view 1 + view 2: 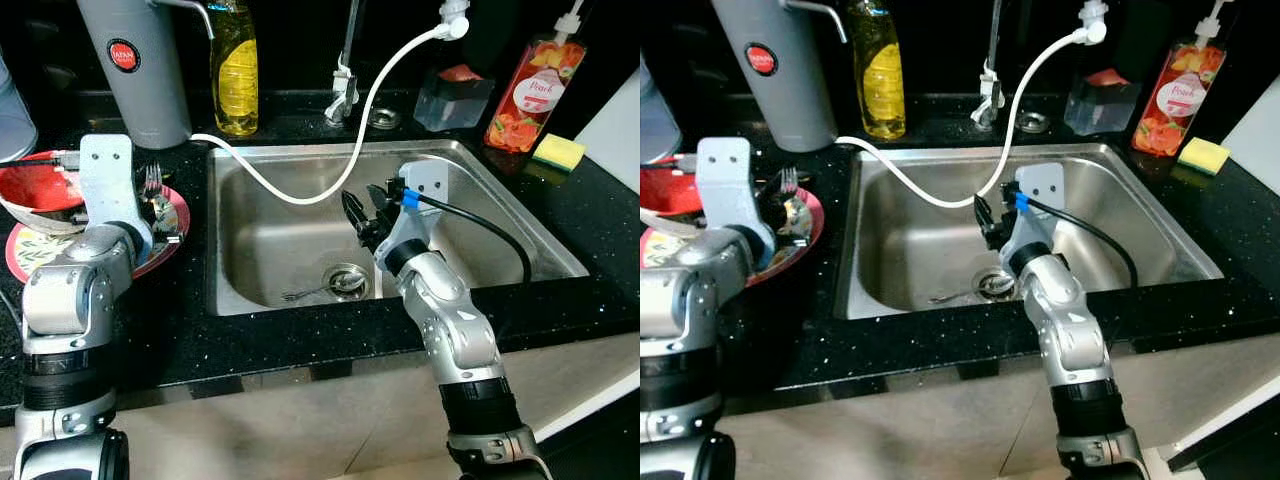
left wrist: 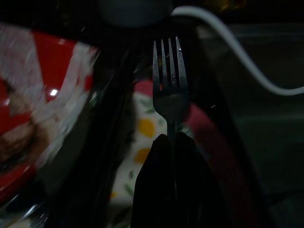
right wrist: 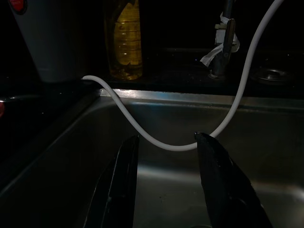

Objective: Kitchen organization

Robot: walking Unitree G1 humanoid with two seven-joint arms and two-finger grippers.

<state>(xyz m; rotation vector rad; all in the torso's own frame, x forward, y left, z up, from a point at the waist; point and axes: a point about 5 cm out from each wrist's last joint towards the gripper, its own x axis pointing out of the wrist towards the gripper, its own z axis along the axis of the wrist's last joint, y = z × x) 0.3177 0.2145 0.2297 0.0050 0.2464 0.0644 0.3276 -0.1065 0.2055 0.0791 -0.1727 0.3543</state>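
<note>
While left gripper pinches fork, right gripper spread above sink

black counter with plate, bottles

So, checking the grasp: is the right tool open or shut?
Open. The right tool hangs over the steel sink, black fingers apart, nothing between them.

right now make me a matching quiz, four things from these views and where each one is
Things:
1. fork
2. spoon
3. yellow sponge
4. white hose

Places:
A. on the counter right of the sink
B. draped over the basin
C. held in the left gripper
D. on the sink floor by the drain

Pairs: 1-C, 2-D, 3-A, 4-B
</note>
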